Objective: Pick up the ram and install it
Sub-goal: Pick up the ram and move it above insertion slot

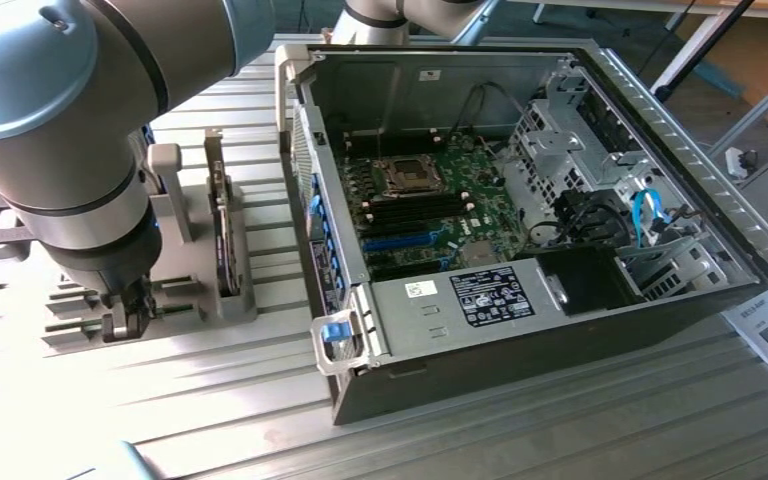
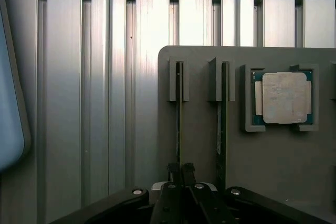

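Case [image 1: 518, 350], open, is seen on the slatted table [image 1: 491, 440] at the exterior view's right, with the arm [image 1: 77, 130] poised over the grey holder [image 2: 199, 145] at that view's left. Ram sticks are stood on edge in that holder. The ram [image 2: 179, 114] is seated on edge in a holder slot, beside a second stick [image 2: 222, 124] and a processor [image 2: 283, 97]. The ram's edge is pinched between the fingers of the gripper [image 2: 181, 170].

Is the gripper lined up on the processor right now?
No, the gripper sits at the ram standing on edge in its slot; the processor lies apart in its own pocket.
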